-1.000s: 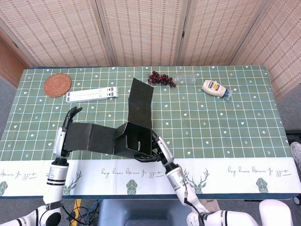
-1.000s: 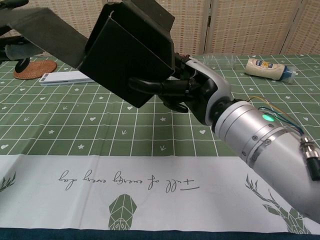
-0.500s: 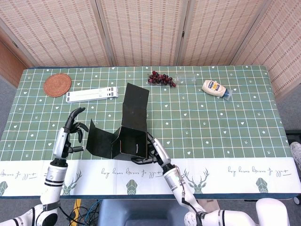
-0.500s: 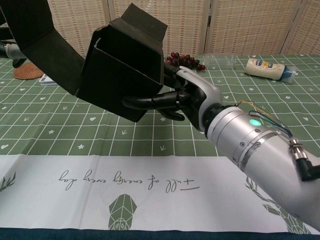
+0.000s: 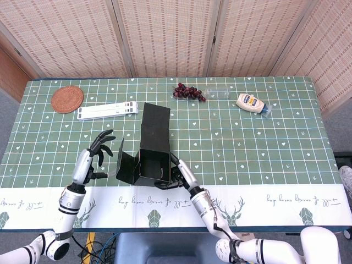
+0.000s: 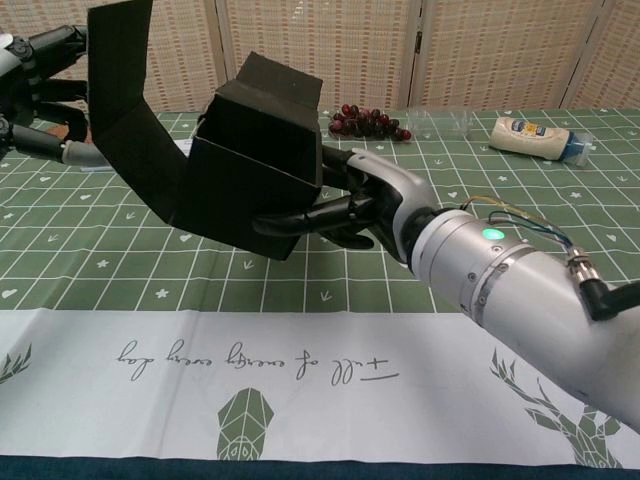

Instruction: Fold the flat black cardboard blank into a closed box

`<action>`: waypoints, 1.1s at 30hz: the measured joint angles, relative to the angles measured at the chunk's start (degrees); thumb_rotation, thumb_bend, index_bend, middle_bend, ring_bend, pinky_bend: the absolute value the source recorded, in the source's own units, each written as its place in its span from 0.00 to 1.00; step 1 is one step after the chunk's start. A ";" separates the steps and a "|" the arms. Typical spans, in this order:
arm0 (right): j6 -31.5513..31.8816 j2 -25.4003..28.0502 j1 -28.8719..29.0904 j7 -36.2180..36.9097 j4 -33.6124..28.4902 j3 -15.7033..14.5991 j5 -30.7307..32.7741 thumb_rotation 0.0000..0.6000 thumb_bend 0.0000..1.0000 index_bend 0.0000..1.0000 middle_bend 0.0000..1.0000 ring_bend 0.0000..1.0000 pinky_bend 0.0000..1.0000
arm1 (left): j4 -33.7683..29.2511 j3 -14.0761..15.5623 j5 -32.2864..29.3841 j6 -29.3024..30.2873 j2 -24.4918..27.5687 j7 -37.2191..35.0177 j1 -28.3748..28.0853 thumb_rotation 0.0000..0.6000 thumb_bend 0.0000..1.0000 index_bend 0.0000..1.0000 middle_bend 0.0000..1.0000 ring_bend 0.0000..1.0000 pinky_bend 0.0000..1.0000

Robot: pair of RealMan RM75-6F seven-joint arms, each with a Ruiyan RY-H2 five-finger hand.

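The black cardboard blank [image 5: 151, 144] is half folded into an open box shape, held above the table's front middle. A long lid panel runs back from it, and a side flap [image 5: 122, 163] stands up on its left. My right hand [image 5: 179, 175] grips the box at its lower right corner, thumb on the front face, fingers behind. The chest view shows the same box [image 6: 258, 172] with my right hand [image 6: 372, 203] gripping its right side. My left hand [image 5: 97, 154] is spread just left of the flap and holds nothing. Whether my left hand [image 6: 38, 72] touches the flap [image 6: 122, 120] I cannot tell.
A woven coaster [image 5: 67, 99] and a white flat stand [image 5: 107, 111] lie at the back left. Dark grapes [image 5: 188, 92], a clear bottle [image 5: 220, 92] and a mayonnaise bottle [image 5: 252, 103] lie along the back. The green checked cloth [image 5: 264, 154] covers the table.
The long left panel, stretched out flat a second ago, has swung up beside the box. My left hand let go of it and followed to the right. The lid panel has dropped lower.
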 measured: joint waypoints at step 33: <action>-5.77 -0.40 2.93 -7.31 6.32 -1.77 7.38 1.00 0.38 0.36 0.44 0.84 1.00 | 22.54 8.77 6.13 4.24 -10.20 -0.29 -1.68 1.00 0.11 0.26 0.16 0.50 0.78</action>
